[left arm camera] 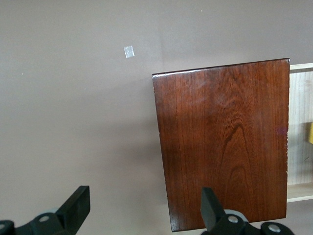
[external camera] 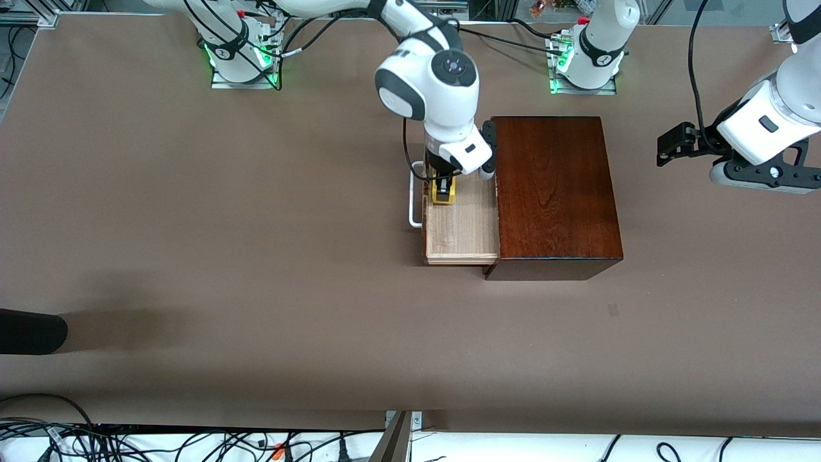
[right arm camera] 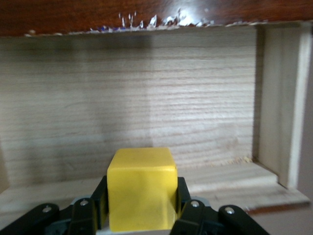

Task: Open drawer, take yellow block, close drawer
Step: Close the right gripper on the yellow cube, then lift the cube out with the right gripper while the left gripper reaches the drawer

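The drawer [external camera: 465, 231] stands pulled out of the dark red-brown wooden box [external camera: 555, 192], with its pale inside showing and its white bar handle [external camera: 414, 205] toward the right arm's end. My right gripper [external camera: 442, 186] reaches down into the drawer, about midway along its length, and is shut on the yellow block [external camera: 443, 192]. In the right wrist view the block [right arm camera: 142, 188] sits between the black fingers [right arm camera: 183, 196] over the drawer floor [right arm camera: 146, 98]. My left gripper [external camera: 763, 179] waits open in the air off the box's side toward the left arm's end.
The left wrist view shows the open left gripper [left arm camera: 144, 210], the box top [left arm camera: 222, 142], the drawer edge [left arm camera: 299, 132] and a small tape mark [left arm camera: 129, 51] on the brown table. A black object [external camera: 32, 332] juts in at the table's right-arm end.
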